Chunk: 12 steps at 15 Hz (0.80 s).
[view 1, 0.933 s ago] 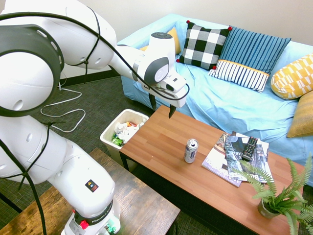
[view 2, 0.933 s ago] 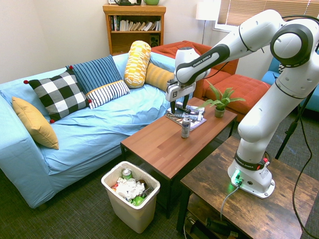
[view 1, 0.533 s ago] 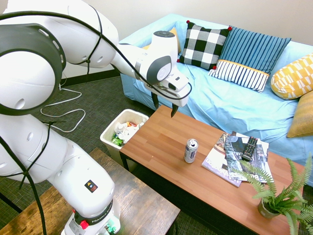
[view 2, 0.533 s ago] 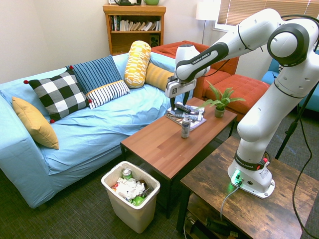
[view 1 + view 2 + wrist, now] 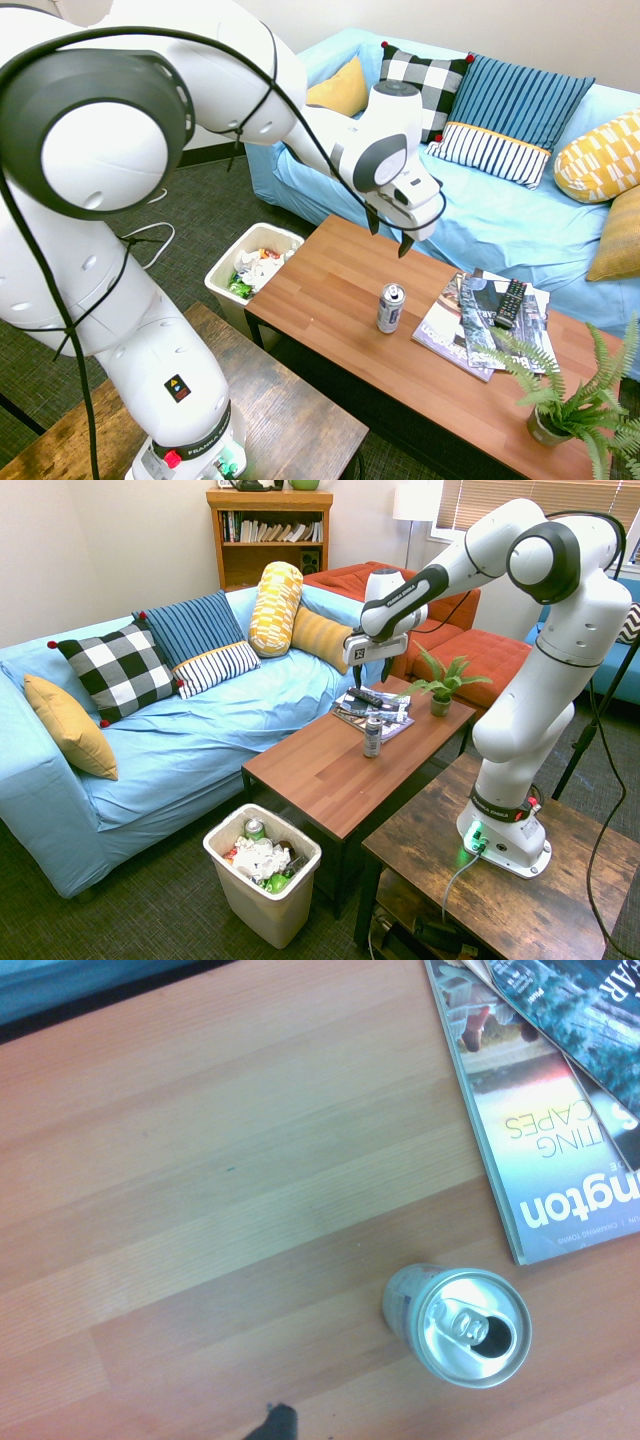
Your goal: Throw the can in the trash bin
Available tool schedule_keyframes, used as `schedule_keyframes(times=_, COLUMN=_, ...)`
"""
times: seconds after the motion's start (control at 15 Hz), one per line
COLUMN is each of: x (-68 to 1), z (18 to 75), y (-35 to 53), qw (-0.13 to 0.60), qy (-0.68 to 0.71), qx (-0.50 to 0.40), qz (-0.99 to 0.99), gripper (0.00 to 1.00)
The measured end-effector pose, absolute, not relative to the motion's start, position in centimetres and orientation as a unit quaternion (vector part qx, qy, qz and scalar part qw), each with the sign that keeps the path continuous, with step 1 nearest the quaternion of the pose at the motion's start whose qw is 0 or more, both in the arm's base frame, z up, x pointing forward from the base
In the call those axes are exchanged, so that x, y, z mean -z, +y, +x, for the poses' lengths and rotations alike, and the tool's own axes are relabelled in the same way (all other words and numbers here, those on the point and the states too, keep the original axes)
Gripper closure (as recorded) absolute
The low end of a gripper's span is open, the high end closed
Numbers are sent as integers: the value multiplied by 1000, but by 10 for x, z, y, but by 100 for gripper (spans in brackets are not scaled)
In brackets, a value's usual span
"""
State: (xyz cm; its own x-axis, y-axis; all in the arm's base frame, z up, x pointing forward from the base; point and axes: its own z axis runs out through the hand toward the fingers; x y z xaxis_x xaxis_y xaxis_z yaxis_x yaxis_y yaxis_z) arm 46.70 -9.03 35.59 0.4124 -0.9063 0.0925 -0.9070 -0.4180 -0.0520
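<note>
One silver can (image 5: 391, 308) with dark markings is seen standing upright on the wooden coffee table (image 5: 330, 290), near the magazines (image 5: 470, 335) but not touched by them. Its pull tab and its open, dark mouth are shown from above in the wrist view. Above the table, the gripper (image 5: 388, 232) is held with its two fingers apart, nothing clamped between them, and the can is left untouched below. A remote (image 5: 511, 304) is laid on the magazines, and a potted fern (image 5: 548, 425) is placed at the table's far end from the trash bin (image 5: 262, 880). The off-white bin is set on the floor beside the other end of the table, partly filled with crumpled white paper (image 5: 262, 859), a green can (image 5: 254, 829) and other trash. Along the table's long side, a sofa (image 5: 190, 740) is covered in light blue cloth and lined with patterned and yellow pillows.
</note>
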Motion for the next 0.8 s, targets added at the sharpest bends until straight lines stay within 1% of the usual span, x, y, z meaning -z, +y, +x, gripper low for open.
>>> schedule_keyframes(times=0.47, x=-280, z=469, y=-125, qw=12, qy=-578, qx=-25, qz=815, gripper=0)
schedule_keyframes(times=0.8, x=-237, z=466, y=-131, qw=19, qy=-588, qx=-4, qz=809, gripper=0)
